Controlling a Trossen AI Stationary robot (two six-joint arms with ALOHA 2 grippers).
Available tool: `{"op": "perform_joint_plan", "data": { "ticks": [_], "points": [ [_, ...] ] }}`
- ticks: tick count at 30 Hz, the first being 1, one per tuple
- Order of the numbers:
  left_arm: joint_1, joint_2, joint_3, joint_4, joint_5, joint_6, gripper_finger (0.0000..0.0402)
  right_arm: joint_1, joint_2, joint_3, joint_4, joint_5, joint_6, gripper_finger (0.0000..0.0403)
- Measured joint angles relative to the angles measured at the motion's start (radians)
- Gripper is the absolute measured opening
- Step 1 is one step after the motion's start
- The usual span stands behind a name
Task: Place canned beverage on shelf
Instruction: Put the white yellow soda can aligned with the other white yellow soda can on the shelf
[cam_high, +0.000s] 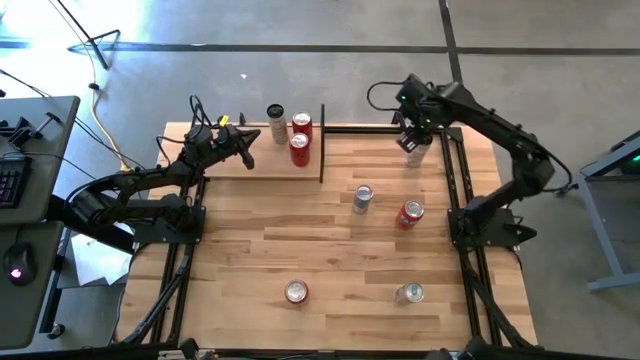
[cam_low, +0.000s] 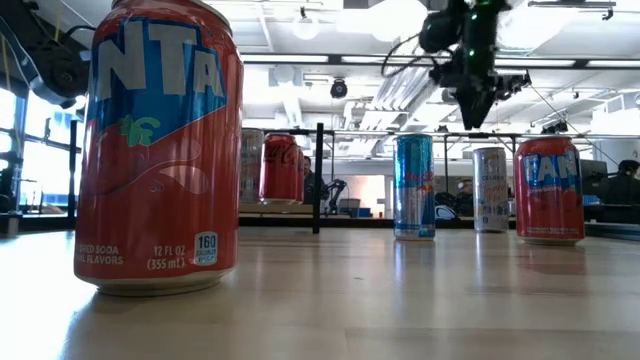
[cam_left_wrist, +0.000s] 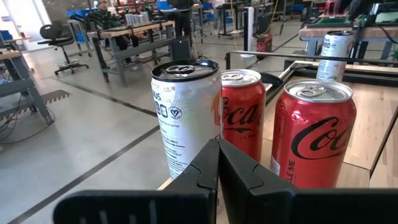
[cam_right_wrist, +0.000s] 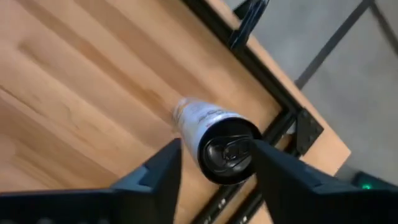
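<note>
The shelf (cam_high: 262, 166) is a narrow pale board at the table's far left, with a black upright (cam_high: 322, 145) at its end. A white can (cam_left_wrist: 185, 118) and two red cola cans (cam_left_wrist: 244, 115) (cam_left_wrist: 311, 134) stand on it. My left gripper (cam_high: 248, 135) is shut, level with these cans and just left of them, touching none. My right gripper (cam_right_wrist: 216, 149) is open and points down over an upright white can with a dark top (cam_right_wrist: 225, 151) at the table's far right edge (cam_high: 416, 150). One finger stands on each side above the can's top, clear of it (cam_low: 470, 115).
Loose cans stand on the slatted tabletop: a blue-silver one (cam_high: 362, 198), a red orange-soda one (cam_high: 410, 213), another red one near the front (cam_high: 296, 292) and a silver one (cam_high: 408, 293). Black frame rails (cam_high: 455, 190) run along the table's sides.
</note>
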Motion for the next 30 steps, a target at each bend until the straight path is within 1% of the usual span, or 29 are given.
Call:
{"op": "perform_joint_plan", "data": {
  "ticks": [2, 4, 7, 14, 17, 18, 20, 24, 26, 30],
  "points": [
    [0.000, 0.000, 0.000, 0.000, 0.000, 0.000, 0.0000, 0.000, 0.041, 0.028, -0.040, -0.004, -0.001, 0.0216],
    [0.000, 0.000, 0.000, 0.000, 0.000, 0.000, 0.0000, -0.006, 0.073, 0.045, -0.073, -0.006, -0.007, 0.0241],
    [0.000, 0.000, 0.000, 0.000, 0.000, 0.000, 0.0000, -0.028, 0.095, 0.046, -0.085, -0.010, -0.030, 0.0259],
    [0.000, 0.000, 0.000, 0.000, 0.000, -0.002, 0.0000, -0.096, 0.095, -0.015, -0.059, -0.018, -0.023, 0.0261],
    [0.000, 0.000, 0.000, -0.001, 0.001, -0.003, 0.0000, -0.119, 0.093, -0.044, -0.026, -0.089, -0.030, 0.0261],
    [0.000, 0.000, 0.000, -0.002, 0.001, -0.003, 0.0000, -0.125, 0.092, -0.052, -0.021, -0.092, -0.030, 0.0261],
    [0.000, 0.000, 0.000, -0.002, 0.001, -0.003, 0.0000, -0.130, 0.086, -0.069, -0.007, -0.088, -0.030, 0.0261],
    [0.000, 0.000, 0.000, -0.002, 0.001, -0.003, 0.0000, -0.130, 0.087, -0.088, 0.017, -0.027, -0.030, 0.0261],
    [0.000, 0.000, 0.000, -0.002, 0.001, -0.005, 0.0000, -0.131, 0.089, -0.088, 0.017, -0.012, -0.030, 0.0261],
    [0.000, 0.000, 0.000, -0.002, 0.001, -0.011, 0.0000, -0.130, 0.090, -0.073, 0.014, -0.037, -0.030, 0.0261]
  ]
}}
